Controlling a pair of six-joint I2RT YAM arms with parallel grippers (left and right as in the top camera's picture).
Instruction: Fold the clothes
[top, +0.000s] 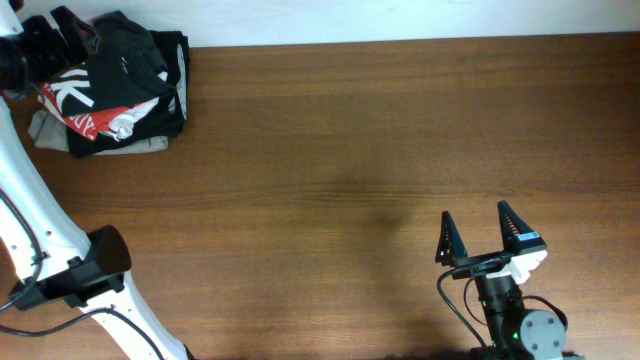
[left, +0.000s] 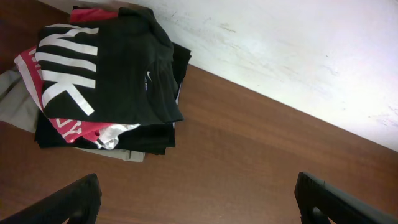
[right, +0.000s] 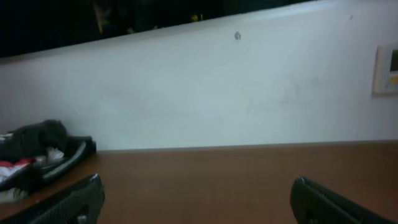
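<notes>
1. Work surface: the brown wooden table (top: 350, 130) meets a white wall (left: 298, 56) along its far edge.

2. Task item: the dark T-shirt (left: 127, 59) with large white lettering lies on top of a compact pile of garments in the far left corner of the table, close to the wall. A small white mark shows on its upper panel. Directly under it lies a red shirt (left: 74, 127) with white letters. The edges of the red shirt stick out at the left and front of the pile. A black layer sits beneath that. A grey garment (left: 15, 102) lies at the bottom, touching the table.

3. Left gripper (left: 198, 186): it hangs over the table beside the pile. The jaws are spread to full width, and the two fingers (left: 74, 199) sit at the lower corners of the left wrist view. Only bare wood shows between them. The gripper holds nothing and touches no garment. In the overhead view the white left arm runs along the left edge of the table toward the corner with the pile.

4. Right gripper (top: 474, 210): it stands near the front edge on the right side of the table, well apart from the pile. The jaws are spread to full width and hold nothing. In the right wrist view the pile shows only as a dark, blurred heap at the far left against the wall, and the T-shirt cannot be told apart from the other garments there
</notes>
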